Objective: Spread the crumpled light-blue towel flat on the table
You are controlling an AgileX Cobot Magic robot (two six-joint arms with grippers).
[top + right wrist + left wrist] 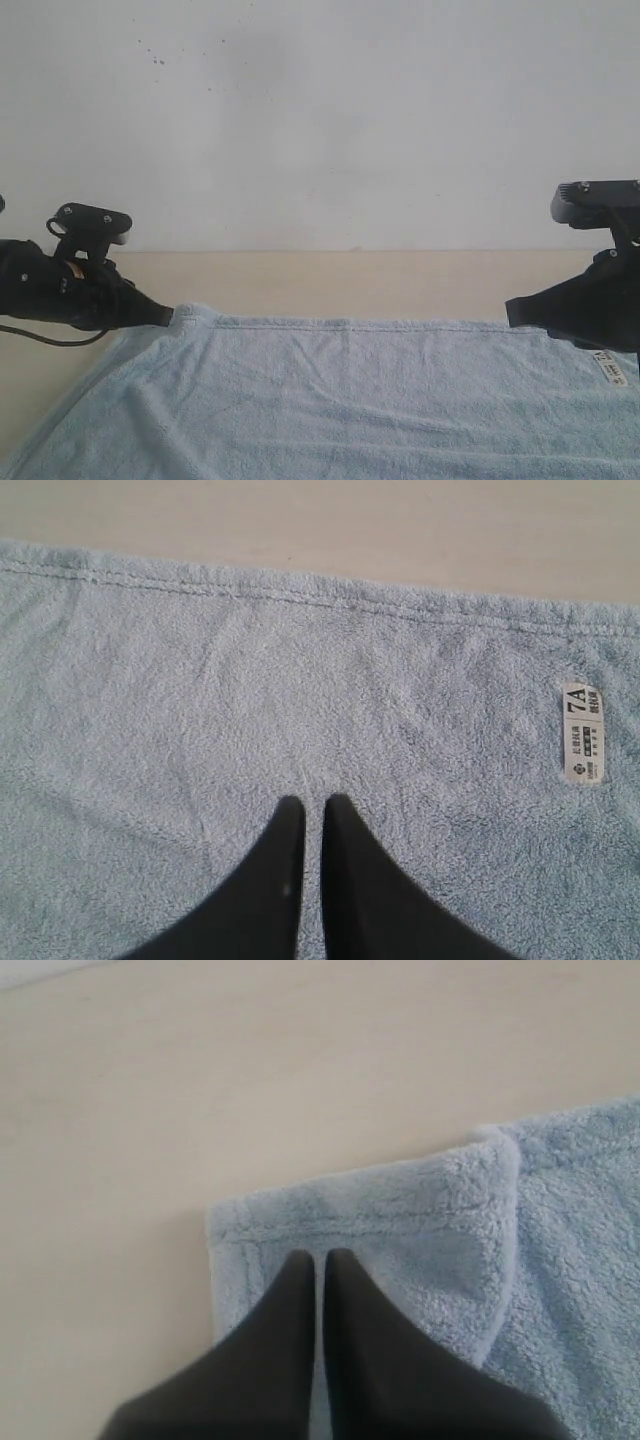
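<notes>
Reading clearly in the right wrist view, a small white label (581, 732) sewn onto the towel (250, 680) carried a large "7A" at one end. The smaller dark print beside it was too fine to make out. This label sat just inside the stitched hem, toward the towel's corner on the right arm's side. No other writing could be read.

The pale blue towel lay across the beige desk (330, 280), and its far hem ran nearly straight from one arm to the other. A strip of bare desk showed between that hem and the white wall (320, 120).

The right gripper (305, 802) pointed down at the open cloth a little inside the hem, with the label off to one side. Its jaws stood almost together, leaving only a thin slit, and nothing showed clamped between them.

The left gripper (315, 1257) was at the opposite far corner, where the cloth was doubled over into a small flap. Its jaws were just as narrow, and the tips were above that flap near the stitching. In the exterior view the corner rose slightly toward the tips. No cloth was pinched between them.
</notes>
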